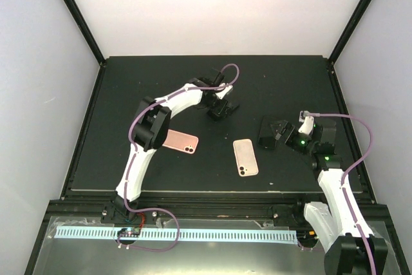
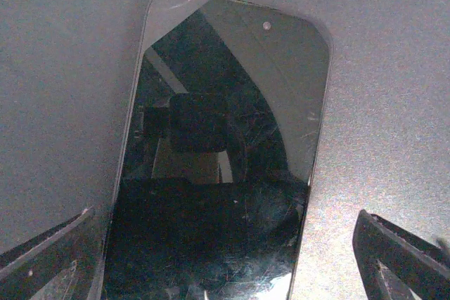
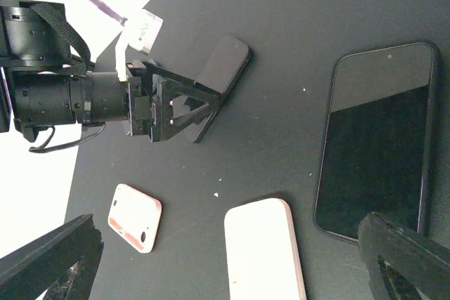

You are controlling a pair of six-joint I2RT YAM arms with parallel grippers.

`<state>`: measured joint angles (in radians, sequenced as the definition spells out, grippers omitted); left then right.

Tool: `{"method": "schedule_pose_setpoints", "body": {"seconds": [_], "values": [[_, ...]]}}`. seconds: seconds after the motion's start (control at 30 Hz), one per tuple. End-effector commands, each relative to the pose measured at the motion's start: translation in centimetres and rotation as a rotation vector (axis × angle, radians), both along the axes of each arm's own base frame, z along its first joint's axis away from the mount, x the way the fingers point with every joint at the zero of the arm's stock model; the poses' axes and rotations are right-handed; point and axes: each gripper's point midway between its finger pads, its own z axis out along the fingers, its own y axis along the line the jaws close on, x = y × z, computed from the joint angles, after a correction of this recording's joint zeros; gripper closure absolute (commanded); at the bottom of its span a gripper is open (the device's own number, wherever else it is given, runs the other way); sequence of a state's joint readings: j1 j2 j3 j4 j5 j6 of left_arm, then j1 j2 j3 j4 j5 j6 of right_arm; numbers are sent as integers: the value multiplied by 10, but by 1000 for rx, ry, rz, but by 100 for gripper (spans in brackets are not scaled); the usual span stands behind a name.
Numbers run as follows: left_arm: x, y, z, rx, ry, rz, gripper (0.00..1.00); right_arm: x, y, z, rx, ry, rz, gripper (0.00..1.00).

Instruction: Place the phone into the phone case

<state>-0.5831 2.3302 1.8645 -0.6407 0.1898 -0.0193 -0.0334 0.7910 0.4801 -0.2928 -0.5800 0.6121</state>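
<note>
Left end effector (image 2: 223, 223), jaws spread, straddles the glossy black phone (image 2: 225, 103) lying screen-up on the matt black desk (image 1: 161, 82), poised to clamp its edges; right end effector (image 3: 226, 226) likewise parted, idle.

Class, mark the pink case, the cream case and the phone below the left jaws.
pink case (image 1: 180, 141), top view, middle of its upper face.
cream case (image 1: 245, 157), top view, middle of its upper face.
phone (image 2: 225, 145), left wrist view, centre of its screen.

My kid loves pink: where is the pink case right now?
In the top view the pink case lies left of centre, beside the left arm, with the cream case to its right.
</note>
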Motion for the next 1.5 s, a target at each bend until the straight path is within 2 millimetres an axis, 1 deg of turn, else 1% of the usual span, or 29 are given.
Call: {"method": "schedule_pose_setpoints", "body": {"seconds": [0.0, 0.2, 0.33, 0.47, 0.6, 0.67, 0.8, 0.97, 1.07, 1.1, 1.17, 1.3, 1.37, 1.47], "values": [[2, -5, 2, -10, 20, -17, 1, 2, -2, 9, -2, -13, -21, 0], [-5, -3, -15, 15, 62, -10, 1, 0, -2, 8, -1, -12, -26, 0], [-10, -3, -17, 30, 69, 2, 3, 0, -2, 8, -2, -9, -26, 1], [-14, -3, -18, 44, 64, 6, 8, -1, -3, 6, -1, 1, -29, 2], [-21, 2, -20, 60, 82, 30, 18, -2, -2, 1, 9, 18, -30, 3], [-27, 4, -20, 61, 88, 37, 21, -2, -1, 1, 17, 20, -31, 3], [-39, 13, -17, 76, 97, 64, 22, -1, 0, 2, 29, 24, -30, 3], [-64, 14, -9, 89, 105, 69, 23, -2, 0, 0, 36, 26, -31, 4], [-74, 8, 0, 70, 102, 66, 23, -2, 1, -2, 43, 26, -33, 4], [-75, 6, 3, 57, 101, 72, 22, -2, 0, -3, 43, 25, -34, 4], [-70, 6, 8, 49, 94, 100, 16, -2, 0, -7, 42, 27, -37, 5], [-56, 4, 23, -13, 93, 150, 15, 1, -1, -12, 29, 46, -44, 6], [-46, 8, 26, -44, 93, 193, 15, 2, 0, -13, 21, 51, -47, 6], [-32, 20, 26, -78, 104, 271, 15, 7, 0, -15, -9, 60, -62, 6]]}}
